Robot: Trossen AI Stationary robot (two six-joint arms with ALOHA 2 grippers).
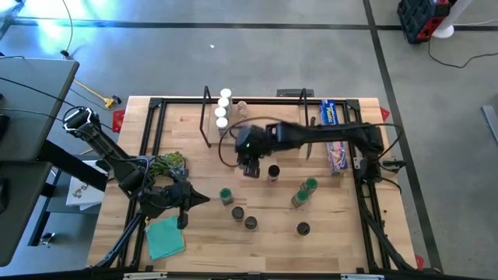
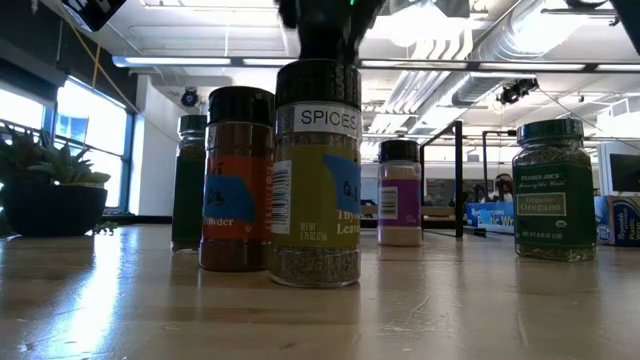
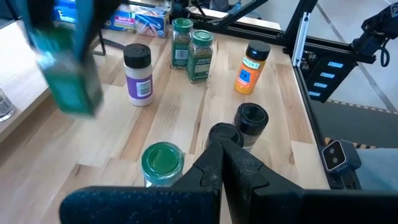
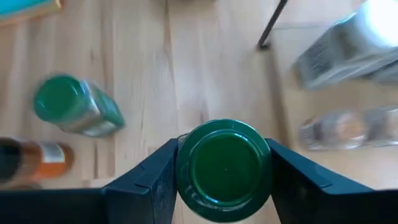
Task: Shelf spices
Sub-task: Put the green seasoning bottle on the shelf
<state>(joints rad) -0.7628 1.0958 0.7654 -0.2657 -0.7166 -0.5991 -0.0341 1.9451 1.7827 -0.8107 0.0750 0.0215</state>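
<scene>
right gripper [image 4: 224, 165]: above the middle of the counter [image 1: 342, 241], just in front of the shelf; fingers sit against both sides of a green-lidded jar [image 4: 224, 163], seen from above in the right wrist view, so it has hold of that jar.
held jar: upright between the fingers; it is clear of the wood.
left gripper [image 1: 204, 200]: high over the front-left part of the counter, fingers pressed together, nothing in them; pointing toward a jar with a green lid [image 1: 226, 194] below it.
shelf [image 1: 261, 132]: light wood rack with black end frames, at the back of the counter; four white-lidded jars [image 1: 222, 111] stand in a row at its left end.
loose jars: two green-lidded ones [image 1: 303, 191] touching, right of centre; a black-lidded one [image 1: 273, 172] just beside the right gripper; three more dark-lidded ones [image 1: 250, 222] nearer the front edge.
low view: jar labelled SPICES [image 2: 316, 175] closest, an orange-labelled jar [image 2: 236, 180] just behind it.
blue box [image 1: 334, 136]: lies at the right end of the shelf.
teal cloth [image 1: 165, 236]: front left corner, near the left gripper.
</scene>
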